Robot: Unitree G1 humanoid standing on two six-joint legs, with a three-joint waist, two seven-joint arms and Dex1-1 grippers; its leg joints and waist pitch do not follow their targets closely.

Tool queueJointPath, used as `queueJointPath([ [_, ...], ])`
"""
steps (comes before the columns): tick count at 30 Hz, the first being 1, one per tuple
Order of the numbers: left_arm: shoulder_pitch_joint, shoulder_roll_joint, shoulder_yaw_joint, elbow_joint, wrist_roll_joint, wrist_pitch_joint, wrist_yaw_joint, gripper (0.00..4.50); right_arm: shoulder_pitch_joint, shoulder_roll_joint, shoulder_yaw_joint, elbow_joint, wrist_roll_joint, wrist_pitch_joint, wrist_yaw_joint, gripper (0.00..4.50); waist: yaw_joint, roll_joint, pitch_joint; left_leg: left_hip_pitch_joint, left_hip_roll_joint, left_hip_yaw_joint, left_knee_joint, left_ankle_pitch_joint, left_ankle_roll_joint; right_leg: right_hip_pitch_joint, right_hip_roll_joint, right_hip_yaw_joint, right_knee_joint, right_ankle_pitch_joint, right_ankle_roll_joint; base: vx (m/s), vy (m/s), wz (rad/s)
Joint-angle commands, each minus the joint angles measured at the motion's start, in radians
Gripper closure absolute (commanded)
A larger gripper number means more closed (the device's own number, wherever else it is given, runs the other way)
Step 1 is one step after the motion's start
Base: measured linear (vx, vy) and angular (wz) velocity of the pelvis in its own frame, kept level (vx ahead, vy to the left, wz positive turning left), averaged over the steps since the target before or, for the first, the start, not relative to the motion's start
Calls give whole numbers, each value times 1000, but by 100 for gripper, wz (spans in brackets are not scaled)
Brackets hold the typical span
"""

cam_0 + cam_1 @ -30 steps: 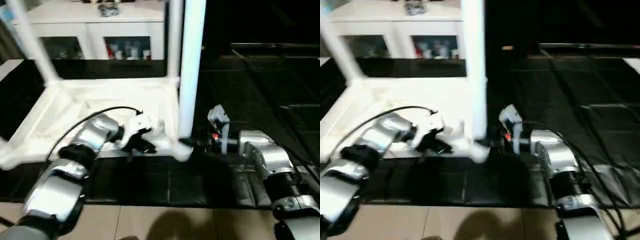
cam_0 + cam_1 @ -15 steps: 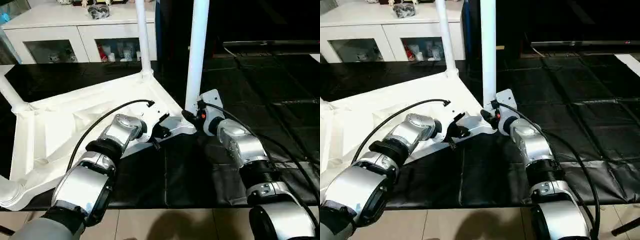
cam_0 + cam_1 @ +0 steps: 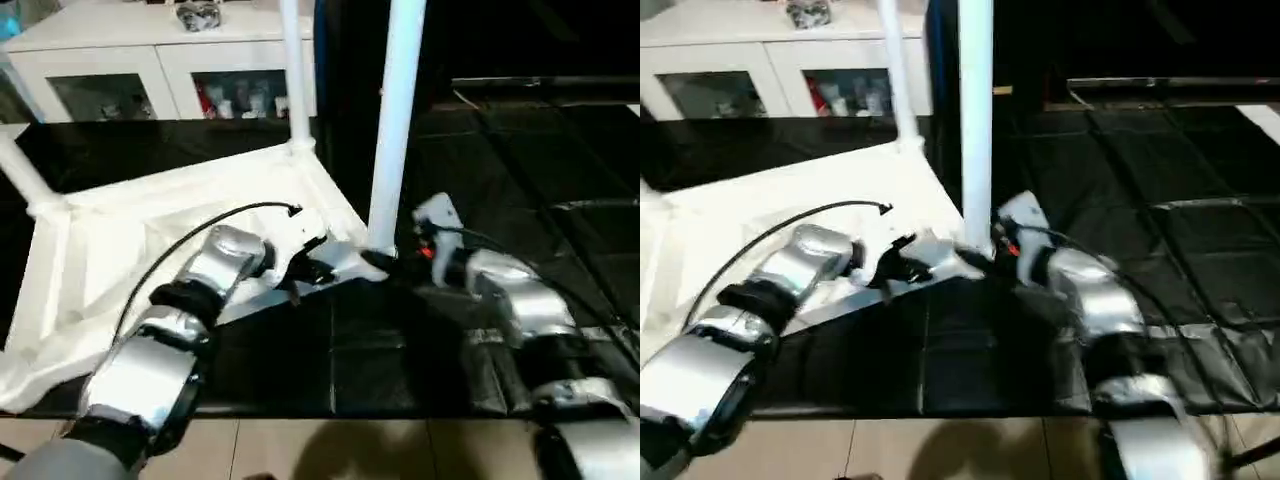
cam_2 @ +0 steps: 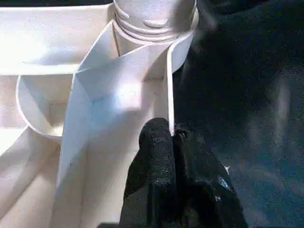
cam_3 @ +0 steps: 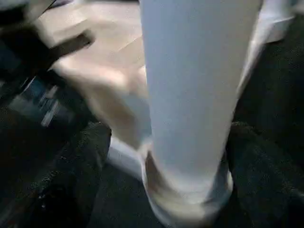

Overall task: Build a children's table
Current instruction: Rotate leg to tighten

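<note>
Shifted camera: black mat [image 3: 420,360] below white cabinet [image 3: 140,60].

White children's table [image 3: 150,240] upside down, ribbed underside up, legs [image 3: 396,120] upright

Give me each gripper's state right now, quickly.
Left gripper: shut on the table top's thin side wall beside the corner socket.
Right gripper: at the base of the nearest leg; open.

Near leg [image 3: 395,120] top cut off; cabinet [image 3: 150,60] shelf contents blurred.
</note>
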Motion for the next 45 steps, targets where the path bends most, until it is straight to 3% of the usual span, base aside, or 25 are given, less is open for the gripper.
queueJointPath([
  [1, -2, 25, -17, -40, 7, -57, -89, 450, -5, -23, 18, -18, 17, -7, 89, 13, 9, -15, -74, 4, 72, -31, -51, -53, 162, 72, -103, 72, -65, -122, -132, 0, 0, 0],
  [4, 15, 53, -31, -79, -11, -80, -202, 450, -8, -74, 36, -20, 28, -14, 192, 3, 15, -9, -75, 9, 79, -32, -50, -55, 153, 67, -106, 74, -63, -111, -146, 0, 0, 0],
  [5, 15, 53, -31, -79, -11, -80, -202, 450, -8, -74, 36, -20, 28, -14, 192, 3, 15, -9, -75, 9, 79, -32, -50, -55, 153, 67, -106, 74, -63, -111, -146, 0, 0, 0],
  [7, 37, 83, -63, -116, -15, -119, -308, 450, -5, -110, 56, -28, 44, -27, 295, 3, 31, -15, -77, 10, 82, -31, -49, -52, 157, 66, -110, 77, -56, -84, -161, 0, 0, 0],
  [11, 64, 110, -96, -161, -18, -155, -405, 450, -2, -124, 81, -39, 62, -19, 400, 3, 44, -17, -76, 9, 84, -31, -49, -43, 158, 62, -110, 78, -53, -93, -159, 0, 0, 0],
  [13, 75, 116, -105, -182, -18, -155, -431, 450, -4, -118, 87, -40, 67, -19, 423, 3, 49, -15, -75, 14, 88, -31, -50, -53, 150, 57, -110, 79, -57, -118, -156, 0, 0, 0],
  [14, 78, 117, -108, -188, -18, -153, -439, 450, -5, -115, 87, -38, 69, -22, 428, 30, 51, -14, -75, 15, 88, -31, -50, -57, 146, 57, -110, 80, -56, -123, -158, 0, 0, 0],
  [15, 80, 118, -110, -191, -16, -154, -440, 450, -6, -114, 87, -36, 71, -24, 431, 30, 54, -20, -75, 18, 90, -30, -51, -63, 138, 55, -110, 81, -57, -131, -161, 0, 0, 0],
  [17, 83, 119, -113, -196, -13, -157, -440, 450, -9, -111, 88, -31, 73, -28, 435, 42, 55, -16, -74, 16, 90, -31, -52, -67, 129, 56, -112, 82, -55, -137, -163, 0, 0, 0],
  [18, 86, 117, -119, -196, 2, -165, -413, 450, -14, -103, 99, -36, 96, -6, 471, 42, 54, -24, -72, 12, 88, -31, -53, -77, 124, 58, -112, 82, -56, -155, -156, 0, 0, 0],
  [19, 86, 116, -119, -195, 3, -165, -410, 450, -14, -103, 101, -38, 98, -3, 476, 42, 55, -25, -72, 12, 86, -31, -52, -79, 124, 59, -113, 82, -58, -164, -153, 0, 0, 0],
  [22, 83, 112, -117, -194, 3, -160, -390, 450, -5, -94, 124, -57, 102, 11, 511, 77, 56, -26, -72, 10, 83, -30, -51, -70, 123, 59, -111, 80, -60, -188, -137, 0, 0, 0],
  [26, 91, 114, -118, -212, -1, -152, -392, 450, -12, -66, 136, -40, 91, -2, 498, 115, 55, -21, -73, 11, 86, -32, -52, -64, 118, 56, -112, 81, -60, -190, -130, 0, 0, 0],
  [34, 101, 109, -122, -216, 3, -149, -381, 450, -24, -46, 144, -20, 98, 14, 498, 191, 54, -25, -73, 9, 86, -32, -52, -55, 117, 57, -113, 81, -57, -174, -132, 0, 0, 0],
  [39, 102, 108, -117, -216, 6, -136, -355, 450, -17, -59, 148, -28, 99, 20, 515, 221, 56, -20, -73, 11, 85, -31, -51, -58, 115, 55, -112, 81, -60, -186, -125, 0, 0, 0],
  [43, 99, 93, -101, -202, 0, -113, -315, 450, 2, -56, 151, -47, 92, 10, 502, 230, 61, -24, -72, 14, 85, -29, -51, -69, 109, 55, -111, 82, -63, -199, -123, 0, 0, 0],
  [44, 95, 82, -92, -194, -6, -94, -295, 450, 15, -50, 146, -64, 95, 11, 482, 237, 63, -11, -72, 13, 85, -31, -51, -74, 105, 55, -112, 82, -63, -209, -123, 0, 0, 0],
  [45, 89, 74, -85, -187, -8, -80, -279, 450, 22, -45, 138, -74, 95, 13, 455, 237, 61, -15, -72, 14, 87, -31, -52, -76, 104, 54, -110, 82, -66, -208, -119, 0, 0, 0],
])
